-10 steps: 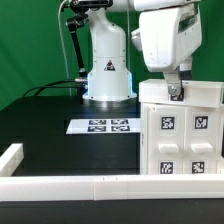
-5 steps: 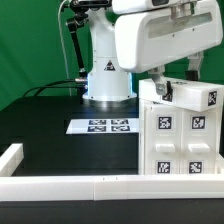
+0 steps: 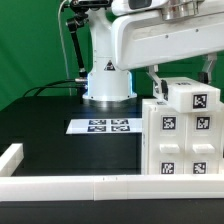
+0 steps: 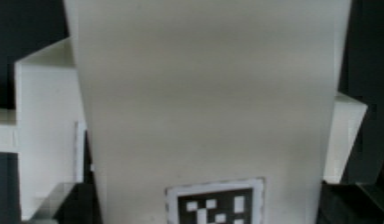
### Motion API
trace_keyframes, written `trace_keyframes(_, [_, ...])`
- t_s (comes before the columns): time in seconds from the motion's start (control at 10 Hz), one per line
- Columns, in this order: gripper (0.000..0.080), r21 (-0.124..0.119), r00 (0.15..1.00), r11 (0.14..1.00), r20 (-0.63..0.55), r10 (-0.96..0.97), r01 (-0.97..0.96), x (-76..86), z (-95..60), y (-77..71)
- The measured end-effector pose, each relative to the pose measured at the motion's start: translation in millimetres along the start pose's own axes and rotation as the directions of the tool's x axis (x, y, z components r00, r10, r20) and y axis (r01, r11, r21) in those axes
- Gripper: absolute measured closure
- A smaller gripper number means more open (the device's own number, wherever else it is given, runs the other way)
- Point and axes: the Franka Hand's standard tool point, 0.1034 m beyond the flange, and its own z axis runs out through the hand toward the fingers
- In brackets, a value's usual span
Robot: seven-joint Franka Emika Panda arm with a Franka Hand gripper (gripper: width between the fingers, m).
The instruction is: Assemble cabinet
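Observation:
The cabinet [image 3: 182, 150] is a large white box with several tagged faces, standing at the exterior view's right on the black table. A white tagged block [image 3: 196, 100] sits on top of it, turned at an angle. My gripper [image 3: 185, 80] comes down from above and is shut on this block, with one finger [image 3: 158, 88] on each side. In the wrist view the block [image 4: 207, 100] fills the frame with its tag low down, and my gripper [image 4: 210, 205] straddles it with dark fingertips [image 4: 57, 202] at both edges.
The marker board [image 3: 100, 126] lies flat mid-table in front of the arm's base [image 3: 108, 78]. A low white border rail [image 3: 60, 183] runs along the front edge and up the exterior view's left side. A green backdrop stands behind.
My wrist has rotated over the cabinet. The top block has turned with it, and its tagged face now faces the exterior camera.

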Motion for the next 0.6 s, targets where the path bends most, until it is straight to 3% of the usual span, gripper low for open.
trace_keyframes(0.2, [0.0243, 0.002, 0.977, 0.977, -0.014, 0.211, -0.211, 1.3, -0.4, 0.2])
trace_keyframes(0.6, [0.0243, 0.007, 0.918, 0.918, -0.013, 0.397, -0.397, 1.6, -0.6, -0.1])
